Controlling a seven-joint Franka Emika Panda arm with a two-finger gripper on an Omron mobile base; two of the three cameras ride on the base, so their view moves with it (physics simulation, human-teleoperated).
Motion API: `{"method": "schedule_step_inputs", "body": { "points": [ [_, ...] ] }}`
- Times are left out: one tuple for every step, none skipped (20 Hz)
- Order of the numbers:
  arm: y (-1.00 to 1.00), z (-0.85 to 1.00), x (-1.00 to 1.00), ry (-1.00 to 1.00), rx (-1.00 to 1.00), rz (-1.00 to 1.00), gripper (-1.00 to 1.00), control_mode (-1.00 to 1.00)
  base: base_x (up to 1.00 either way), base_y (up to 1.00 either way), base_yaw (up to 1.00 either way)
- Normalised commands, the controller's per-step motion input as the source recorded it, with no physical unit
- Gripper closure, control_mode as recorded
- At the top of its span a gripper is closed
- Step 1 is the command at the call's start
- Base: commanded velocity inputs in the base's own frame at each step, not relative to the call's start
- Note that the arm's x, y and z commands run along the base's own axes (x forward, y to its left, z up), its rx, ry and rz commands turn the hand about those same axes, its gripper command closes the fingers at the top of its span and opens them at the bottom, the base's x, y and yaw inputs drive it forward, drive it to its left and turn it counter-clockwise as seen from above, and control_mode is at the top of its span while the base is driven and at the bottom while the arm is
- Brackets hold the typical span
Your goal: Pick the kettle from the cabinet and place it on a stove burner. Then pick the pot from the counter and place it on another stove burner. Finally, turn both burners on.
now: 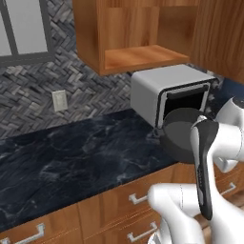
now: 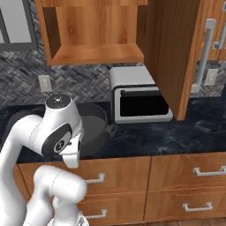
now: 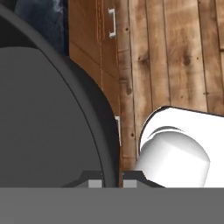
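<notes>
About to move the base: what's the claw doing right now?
Claw: closed on the rim of the pot, holding it.

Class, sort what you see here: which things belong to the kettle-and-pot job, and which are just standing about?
Job:
pot, rim pinched by the gripper
cabinet, its shelf bare
counter

Standing about:
toaster oven
wall socket
drawers
window

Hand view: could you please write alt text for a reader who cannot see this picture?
The gripper is shut on the rim of the dark grey pot, one fingertip on each side of the wall. Past the rim are a wooden floor and brown drawers with silver handles.
</notes>
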Motion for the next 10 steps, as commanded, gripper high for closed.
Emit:
{"method": "schedule_step_inputs", "body": {
  "points": [
    [0.0, 0.0, 0.0, 0.0, 0.0, 0.0, 1.0, 1.0, -0.47, 0.18, 0.0],
    [0.0, 0.0, 0.0, 0.0, 0.0, 0.0, 1.0, 1.0, -0.47, 0.19, 0.0],
    [0.0, 0.0, 0.0, 0.0, 0.0, 0.0, 1.0, 1.0, -0.44, 0.24, 0.0],
    [0.0, 0.0, 0.0, 0.0, 0.0, 0.0, 1.0, 1.0, -0.43, 0.27, 0.0],
    [0.0, 0.0, 0.0, 0.0, 0.0, 0.0, 1.0, 1.0, -0.42, 0.31, 0.0],
    [0.0, 0.0, 0.0, 0.0, 0.0, 0.0, 1.0, 1.0, -0.4, 0.34, 0.0],
    [0.0, 0.0, 0.0, 0.0, 0.0, 0.0, 1.0, 1.0, -0.36, 0.39, 0.0],
    [0.0, 0.0, 0.0, 0.0, 0.0, 0.0, 1.0, 1.0, -0.36, 0.41, 0.0],
    [0.0, 0.0, 0.0, 0.0, 0.0, 0.0, 1.0, 1.0, -0.34, 0.45, 0.0],
    [0.0, 0.0, 0.0, 0.0, 0.0, 0.0, 1.0, 1.0, -0.34, 0.46, 0.0]
  ]
}}
